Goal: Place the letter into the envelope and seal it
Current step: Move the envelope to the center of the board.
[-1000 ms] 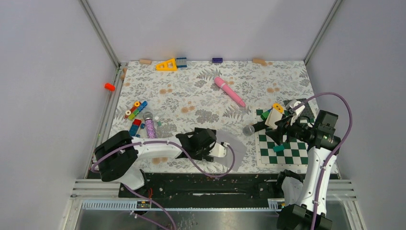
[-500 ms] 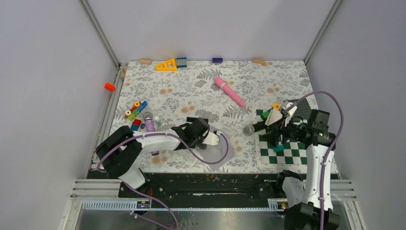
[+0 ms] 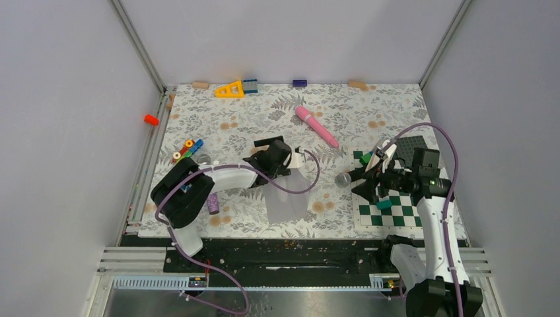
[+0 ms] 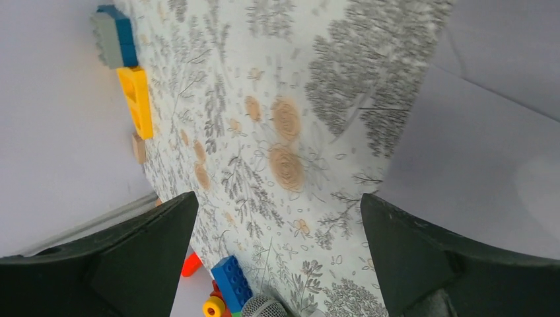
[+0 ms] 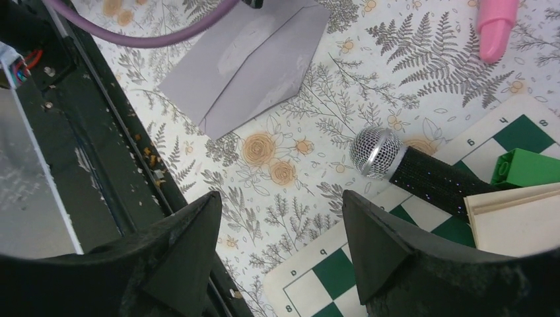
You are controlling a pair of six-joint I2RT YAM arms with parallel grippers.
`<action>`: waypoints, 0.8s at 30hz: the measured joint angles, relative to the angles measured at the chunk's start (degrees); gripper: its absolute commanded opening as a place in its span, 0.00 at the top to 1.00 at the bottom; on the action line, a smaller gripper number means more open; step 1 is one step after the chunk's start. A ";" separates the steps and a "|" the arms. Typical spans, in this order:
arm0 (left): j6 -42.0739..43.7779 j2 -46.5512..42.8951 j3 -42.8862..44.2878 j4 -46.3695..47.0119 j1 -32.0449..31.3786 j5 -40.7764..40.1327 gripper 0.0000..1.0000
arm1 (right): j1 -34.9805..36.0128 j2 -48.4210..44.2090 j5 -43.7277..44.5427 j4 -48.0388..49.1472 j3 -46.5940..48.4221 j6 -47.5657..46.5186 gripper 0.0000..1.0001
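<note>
Inspecting the envelope (image 3: 290, 198), you find flat, smooth pale grey paper with a creased, pointed flap. It lies on the floral-print tablecloth (image 3: 264, 119) near the table's front edge. Your left gripper (image 4: 277, 264) is spread wide at the envelope's far edge, holding nothing. Your right gripper (image 5: 284, 264) hangs empty, jaws apart, above the cloth beside the mesh-headed microphone (image 5: 409, 168) and the checkerboard mat (image 5: 317, 274).

The grey envelope (image 3: 290, 201) lies flat on the flowery table (image 3: 251, 125), with the left gripper (image 3: 302, 159) near its 12 o'clock end and the checkered mat (image 3: 396, 214) at 3 o'clock.
</note>
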 measured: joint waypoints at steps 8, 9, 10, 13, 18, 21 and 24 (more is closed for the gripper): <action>-10.43 -10.71 1.81 -6.08 4.09 3.80 0.01 | 4.11 9.03 -0.13 2.75 5.05 9.01 0.27; -11.19 -12.59 1.88 -7.08 4.42 4.63 0.01 | 4.63 10.36 -0.17 3.30 6.01 10.32 0.27; -11.72 -14.12 1.88 -7.98 4.50 5.35 0.01 | 4.98 11.30 -0.24 3.80 6.69 11.28 0.27; -12.04 -16.85 1.33 -9.77 4.24 7.08 0.01 | 5.86 12.87 -0.42 5.57 7.87 14.43 0.27; -11.43 -17.20 -3.65 -11.28 2.34 7.32 0.01 | 6.73 10.80 -0.09 9.09 7.10 18.18 0.26; -11.02 -16.24 -6.45 -12.33 0.17 7.06 0.01 | 6.78 7.54 0.52 10.34 5.92 18.78 0.26; -10.78 -14.62 -7.61 -12.26 -2.19 6.62 0.01 | 6.82 4.52 1.36 11.15 4.87 18.78 0.26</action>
